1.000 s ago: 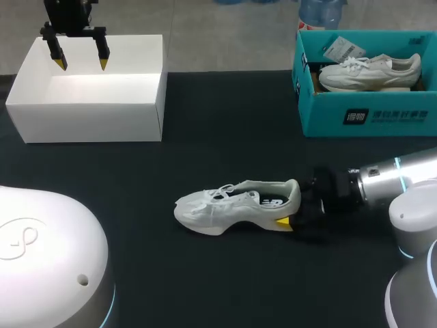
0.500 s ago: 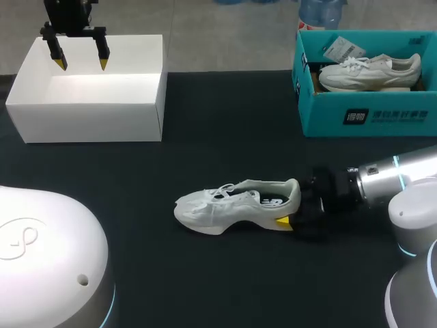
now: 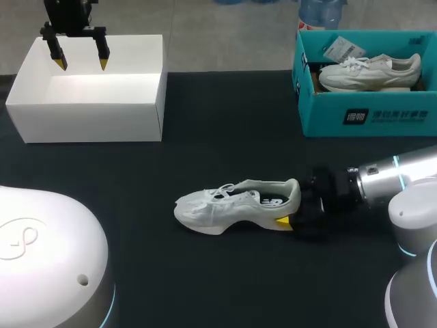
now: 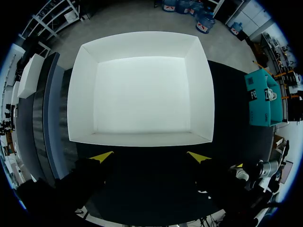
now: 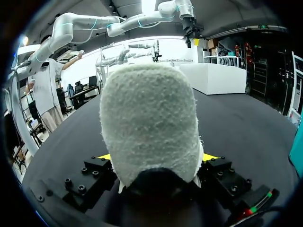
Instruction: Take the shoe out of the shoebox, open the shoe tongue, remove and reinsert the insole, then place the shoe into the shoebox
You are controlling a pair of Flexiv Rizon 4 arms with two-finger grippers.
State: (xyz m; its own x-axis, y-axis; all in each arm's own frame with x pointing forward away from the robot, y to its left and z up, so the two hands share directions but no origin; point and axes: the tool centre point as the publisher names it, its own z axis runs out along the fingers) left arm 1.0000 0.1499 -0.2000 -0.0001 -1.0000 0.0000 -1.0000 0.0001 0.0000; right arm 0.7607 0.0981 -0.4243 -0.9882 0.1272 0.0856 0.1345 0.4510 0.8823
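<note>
A white shoe (image 3: 232, 208) stands upright on the black table, toe pointing left. My right gripper (image 3: 292, 205) comes in from the right and is shut on its heel, one yellow fingertip (image 3: 282, 221) showing at the near side of the sole. In the right wrist view the heel of the shoe (image 5: 149, 127) fills the space between the right gripper's (image 5: 157, 157) two fingers, both of which touch it. At the back left stands the empty white shoebox (image 3: 89, 123). My left gripper (image 3: 80, 63) hangs open over it. From the left gripper (image 4: 149, 157), the shoebox (image 4: 142, 138) shows a bare floor.
A teal box (image 3: 369, 119) at the back right holds another white shoe (image 3: 369, 70) and a tag. Black tabletop lies bare between the two boxes and in front of the shoe. My left arm's white base (image 3: 48, 260) fills the near left corner.
</note>
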